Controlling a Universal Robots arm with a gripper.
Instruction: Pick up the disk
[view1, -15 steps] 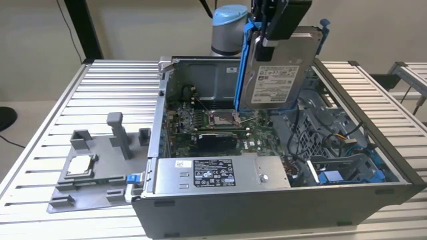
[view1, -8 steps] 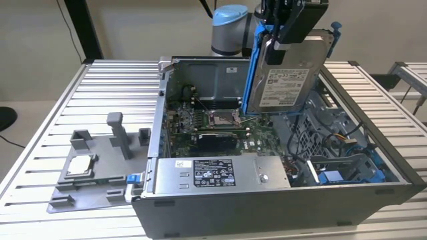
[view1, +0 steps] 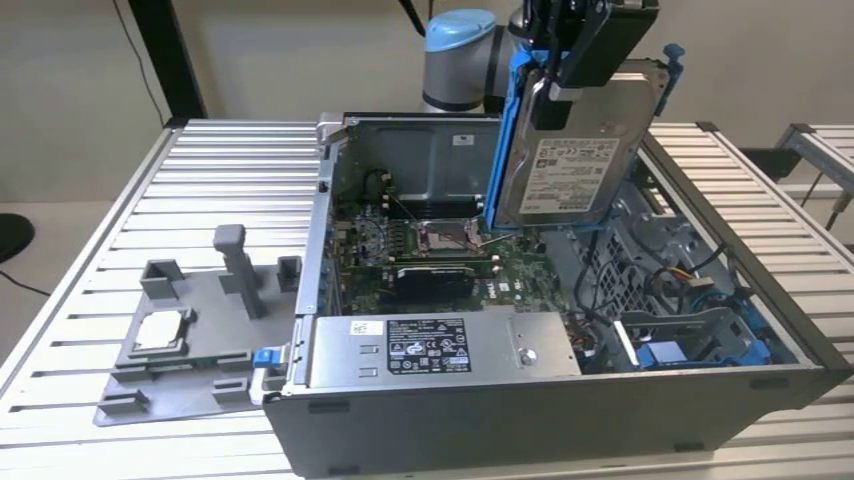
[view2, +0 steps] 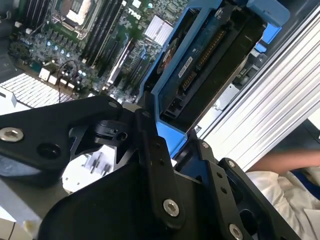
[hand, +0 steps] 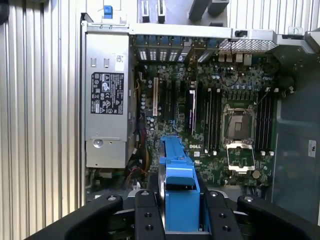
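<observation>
The disk (view1: 581, 150), a silver-grey hard drive with a white label in a blue plastic bracket, hangs upright above the open computer case (view1: 534, 420). My gripper (view1: 587, 55) is shut on its upper end. In the first wrist view the bracket's blue edge (hand: 177, 175) runs out from between the black fingers (hand: 145, 212), high over the motherboard (hand: 220, 100). In the second wrist view the disk (view2: 210, 60) shows its dark underside and connectors beyond my gripper (view2: 172, 145).
A long grey box with a black label (view1: 441, 345) lies along the case's near wall. A grey fixture (view1: 187, 330) holding a small square chip (view1: 158, 328) sits on the slatted table (view1: 240, 170) at the exterior view's left. A person's arm (view2: 285, 170) is beside the table.
</observation>
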